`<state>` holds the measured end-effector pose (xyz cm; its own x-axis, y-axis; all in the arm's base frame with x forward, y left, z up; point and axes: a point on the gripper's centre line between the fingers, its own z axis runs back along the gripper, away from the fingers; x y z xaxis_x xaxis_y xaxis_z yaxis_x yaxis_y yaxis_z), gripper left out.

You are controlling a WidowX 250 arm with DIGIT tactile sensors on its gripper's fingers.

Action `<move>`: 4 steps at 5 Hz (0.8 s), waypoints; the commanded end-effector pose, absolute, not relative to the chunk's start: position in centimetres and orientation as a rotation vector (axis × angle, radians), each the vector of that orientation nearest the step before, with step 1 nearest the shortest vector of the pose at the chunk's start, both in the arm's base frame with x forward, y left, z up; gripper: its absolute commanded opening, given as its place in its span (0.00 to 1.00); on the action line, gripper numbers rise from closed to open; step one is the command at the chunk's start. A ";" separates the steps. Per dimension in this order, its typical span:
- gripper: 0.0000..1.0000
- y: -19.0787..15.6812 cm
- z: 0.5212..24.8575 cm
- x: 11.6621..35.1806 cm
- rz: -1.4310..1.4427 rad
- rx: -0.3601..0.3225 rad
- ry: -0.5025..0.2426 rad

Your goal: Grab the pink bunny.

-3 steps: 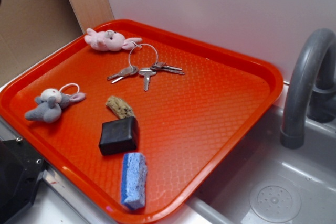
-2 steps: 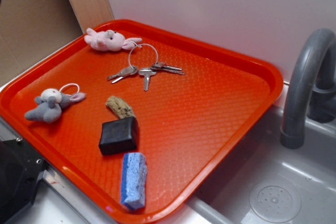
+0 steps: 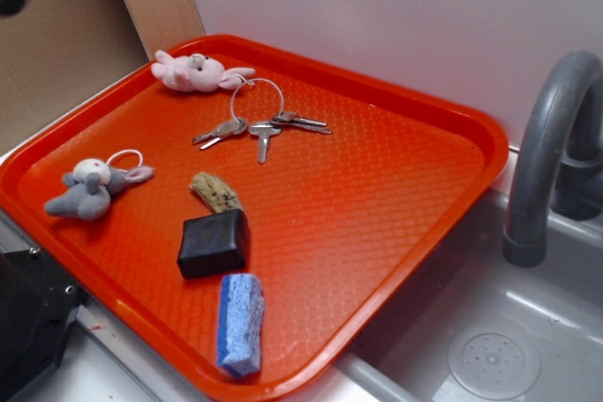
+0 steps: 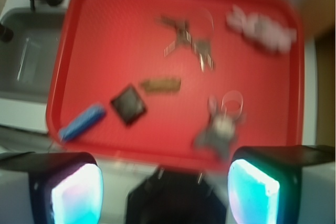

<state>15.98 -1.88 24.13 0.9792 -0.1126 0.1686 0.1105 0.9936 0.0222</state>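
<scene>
The pink bunny (image 3: 195,72) lies at the far corner of the red tray (image 3: 396,195), close to the tray's rim and beside the wooden board, its body stretched roughly along the back edge with one ear reaching toward the ring of the keys (image 3: 264,127). In the wrist view it shows as a pale blurred shape (image 4: 261,28) at the upper right — far across the tray from the gripper (image 4: 165,187), whose two pads (image 4: 253,193) frame the bottom of that view with a wide gap between them, so the jaws stand apart and hold nothing. The gripper hangs high above the near rim of the tray; in the exterior view only a dark scrap at the top left corner might belong to the arm, too little to be sure. The relation that matters is this: the bunny is ahead and to the right of the gripper's line, and the grey plush animal (image 4: 220,129) with its white loop sits between the two, much nearer the pads. My reading is that the reach has barely begun, and the coming move calls for travel forward and right, passing over the grey toy, then a descent with the jaws set across the bunny's short width — not along its length.
</scene>
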 end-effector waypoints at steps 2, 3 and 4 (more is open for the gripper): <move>1.00 5.5 23.7 27.1 -0.580 0.364 -0.235; 1.00 7.1 21.6 28.2 -0.759 0.516 -0.128; 1.00 7.8 17.5 29.8 -0.874 0.627 0.041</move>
<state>29.48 8.59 15.45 0.6373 -0.7031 -0.3153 0.7529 0.4809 0.4493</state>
